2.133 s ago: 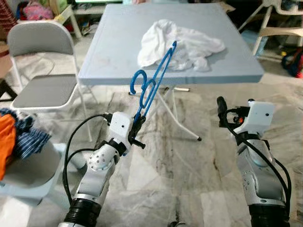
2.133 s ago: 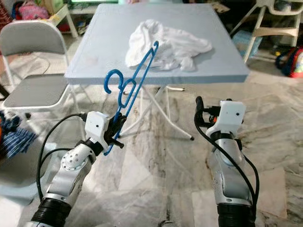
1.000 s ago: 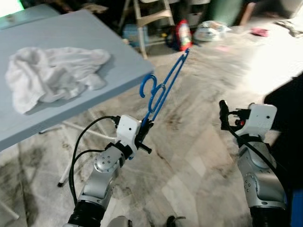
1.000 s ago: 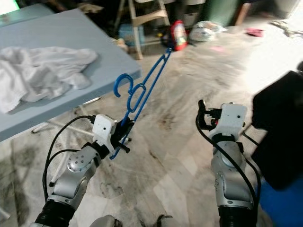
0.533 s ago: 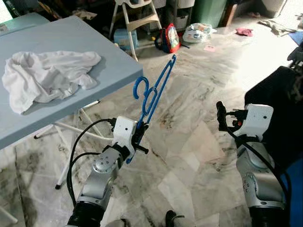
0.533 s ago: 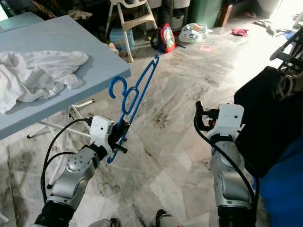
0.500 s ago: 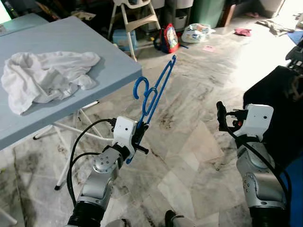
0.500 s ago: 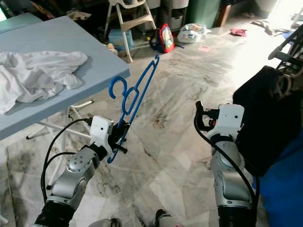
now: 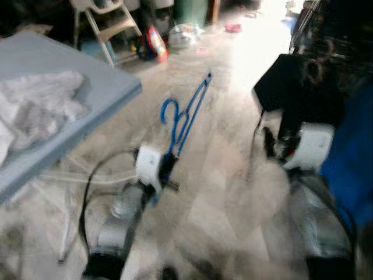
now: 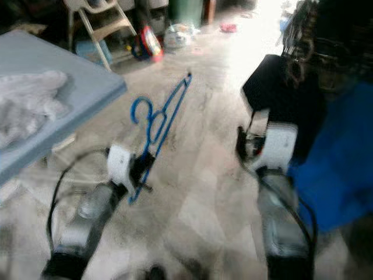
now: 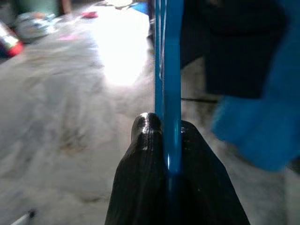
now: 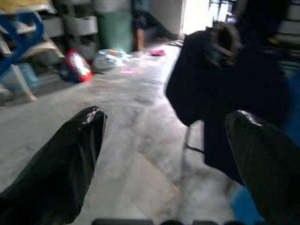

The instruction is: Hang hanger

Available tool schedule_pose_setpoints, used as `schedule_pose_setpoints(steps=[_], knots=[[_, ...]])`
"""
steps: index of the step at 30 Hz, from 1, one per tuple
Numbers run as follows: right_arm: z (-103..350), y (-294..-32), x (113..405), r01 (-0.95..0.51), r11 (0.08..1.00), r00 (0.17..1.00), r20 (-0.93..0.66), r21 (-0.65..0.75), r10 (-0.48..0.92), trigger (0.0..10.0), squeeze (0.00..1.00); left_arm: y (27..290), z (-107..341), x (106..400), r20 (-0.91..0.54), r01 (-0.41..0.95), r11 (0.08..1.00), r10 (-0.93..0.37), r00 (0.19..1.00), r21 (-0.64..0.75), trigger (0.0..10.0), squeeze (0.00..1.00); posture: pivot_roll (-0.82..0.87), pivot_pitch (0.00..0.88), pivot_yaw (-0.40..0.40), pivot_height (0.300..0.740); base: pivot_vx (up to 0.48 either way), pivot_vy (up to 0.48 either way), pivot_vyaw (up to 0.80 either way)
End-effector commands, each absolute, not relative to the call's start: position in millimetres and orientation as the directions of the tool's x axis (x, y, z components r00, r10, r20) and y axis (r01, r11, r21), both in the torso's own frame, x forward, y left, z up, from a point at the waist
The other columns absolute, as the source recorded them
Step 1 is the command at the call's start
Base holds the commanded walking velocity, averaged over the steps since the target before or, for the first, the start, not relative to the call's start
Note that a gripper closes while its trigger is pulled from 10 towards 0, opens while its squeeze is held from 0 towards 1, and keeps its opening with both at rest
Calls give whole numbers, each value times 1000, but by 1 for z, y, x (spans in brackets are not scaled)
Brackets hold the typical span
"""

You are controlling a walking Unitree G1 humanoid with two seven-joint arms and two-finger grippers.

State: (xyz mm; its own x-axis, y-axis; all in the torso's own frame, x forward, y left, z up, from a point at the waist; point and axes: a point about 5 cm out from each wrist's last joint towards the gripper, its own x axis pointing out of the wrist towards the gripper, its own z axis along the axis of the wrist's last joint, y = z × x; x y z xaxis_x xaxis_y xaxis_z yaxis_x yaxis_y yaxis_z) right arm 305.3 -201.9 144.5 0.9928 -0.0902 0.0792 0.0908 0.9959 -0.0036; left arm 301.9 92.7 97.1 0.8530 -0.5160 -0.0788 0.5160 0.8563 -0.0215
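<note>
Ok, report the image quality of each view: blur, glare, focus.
Left and right eye views: heavy motion blur, floor glare at top. Left wrist view: blue hanger sharp between shut fingers, background soft, glare patch. Right wrist view: open fingers blurred, doorway overexposed.

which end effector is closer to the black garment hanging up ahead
Right. The right end effector, open, is just beside the black garment; the left end effector, shut on the hanger, sits farther off to its left.

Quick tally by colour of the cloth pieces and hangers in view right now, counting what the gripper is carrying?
Blue hanger, clamped in the left gripper: 1
White cloth on the table: 1
Black garment, hanging ahead on the right: 1
Blue garment beside it: 1
Total: 4
The views are blurred, so smaller items may be missed.
</note>
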Motion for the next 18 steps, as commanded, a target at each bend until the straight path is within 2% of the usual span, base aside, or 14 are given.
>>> schedule_pose_setpoints(steps=[1,3,11,18], knots=[[149,-201,306,93,996,991,92,2,-93,10000,0,95,104,304,-55,519,855,-518,853,-2,10000,0,23,167,21,740,0,307,-519],[149,-201,306,93,996,991,92,2,-93,10000,0,95,104,304,-56,520,854,-519,853,-1,10000,0,23,168,23,740,0,292,-259],[148,-201,305,96,995,991,90,-8,-94,10000,0,95,103,303,-57,526,850,-525,849,11,10000,0,24,171,26,740,0,0,0],[149,-211,303,90,992,993,82,-84,-84,10000,0,96,105,305,-55,538,842,-535,843,45,10000,0,21,180,28,740,0,0,0]])
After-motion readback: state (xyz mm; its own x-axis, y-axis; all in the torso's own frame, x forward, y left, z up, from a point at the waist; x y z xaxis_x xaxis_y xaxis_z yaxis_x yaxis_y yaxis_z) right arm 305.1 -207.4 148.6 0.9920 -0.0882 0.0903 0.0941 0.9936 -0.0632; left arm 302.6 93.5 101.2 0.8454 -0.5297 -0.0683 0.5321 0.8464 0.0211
